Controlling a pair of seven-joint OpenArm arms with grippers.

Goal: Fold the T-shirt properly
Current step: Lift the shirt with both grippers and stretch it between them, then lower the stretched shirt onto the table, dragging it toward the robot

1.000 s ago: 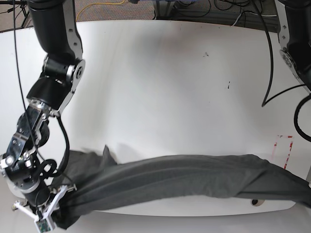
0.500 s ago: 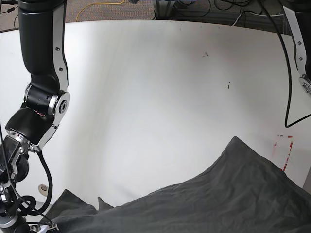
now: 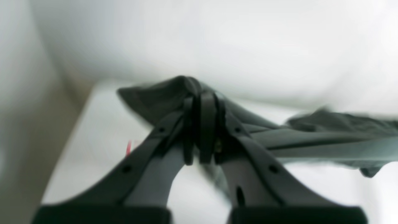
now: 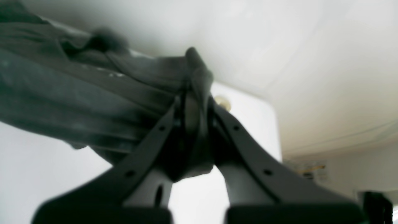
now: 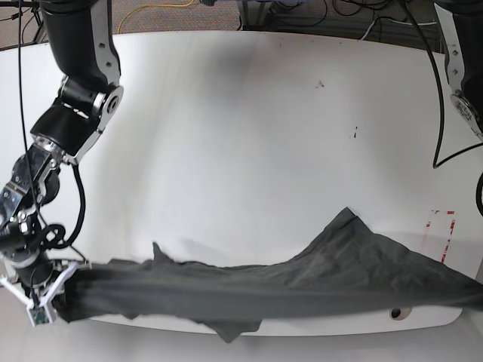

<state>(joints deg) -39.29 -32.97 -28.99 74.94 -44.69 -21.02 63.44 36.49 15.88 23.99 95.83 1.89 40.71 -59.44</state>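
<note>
In the base view the right gripper [image 5: 54, 290] sits at the lower left, off the near corner of the white table [image 5: 249, 136], with its jaws clenched on one end of the T-shirt [image 5: 249, 290]. From there the dark grey cloth runs as a long, bunched band along the table's near edge toward the right side of that view, with a small flap sticking up near its left part, a loose corner drooping below the edge about the middle, and a broad peaked fold rising farther right. The cloth narrows toward the right and runs out of the picture at the lower right corner, near some red marks [image 5: 441, 234] on the tabletop. The right wrist view shows the right gripper [image 4: 194, 102] pinched on a gathered corner of the T-shirt [image 4: 77, 93], the fabric trailing away in ridges. The left wrist view, somewhat blurred, shows the left gripper [image 3: 200, 102] likewise closed tight on a bunched end of the T-shirt [image 3: 326, 140], which stretches away above the table [image 3: 102, 130].
</note>
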